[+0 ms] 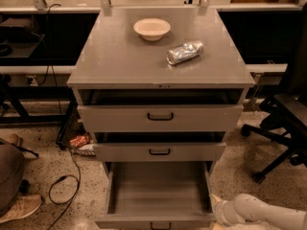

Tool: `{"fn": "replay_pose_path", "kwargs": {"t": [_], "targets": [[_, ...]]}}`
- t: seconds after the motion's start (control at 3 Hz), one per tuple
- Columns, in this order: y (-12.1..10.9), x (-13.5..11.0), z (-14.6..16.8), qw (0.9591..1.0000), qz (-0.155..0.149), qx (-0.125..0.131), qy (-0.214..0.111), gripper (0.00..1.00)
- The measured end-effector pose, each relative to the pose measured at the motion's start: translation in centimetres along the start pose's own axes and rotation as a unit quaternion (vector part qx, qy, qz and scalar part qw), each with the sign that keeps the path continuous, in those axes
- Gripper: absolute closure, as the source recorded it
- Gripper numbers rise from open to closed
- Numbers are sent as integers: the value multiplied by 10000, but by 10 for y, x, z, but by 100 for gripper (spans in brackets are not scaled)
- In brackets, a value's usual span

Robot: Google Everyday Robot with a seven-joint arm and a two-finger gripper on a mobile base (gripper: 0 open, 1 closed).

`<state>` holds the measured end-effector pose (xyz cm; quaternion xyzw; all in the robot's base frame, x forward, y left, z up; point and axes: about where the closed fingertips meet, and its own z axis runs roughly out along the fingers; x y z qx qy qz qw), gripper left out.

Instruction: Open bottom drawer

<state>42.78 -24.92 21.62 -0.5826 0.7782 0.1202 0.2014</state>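
Observation:
The bottom drawer of the grey metal cabinet stands pulled far out, its plain grey inside showing and its front panel with the black bar handle at the bottom edge of the camera view. My gripper is at the drawer's front right corner, at the end of the white arm that comes in from the lower right. The middle drawer and the top drawer are each a little ajar.
On the cabinet top stand a cream bowl and a crumpled silver can. A black office chair stands at the right. A cable, litter and a person's shoe lie on the floor at the left.

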Motion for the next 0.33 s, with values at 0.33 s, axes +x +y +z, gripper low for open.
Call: {"fn": "replay_pose_path", "kwargs": {"t": [0.33], "targets": [[-32,10,-45,9990,87,443,9,0]]}}
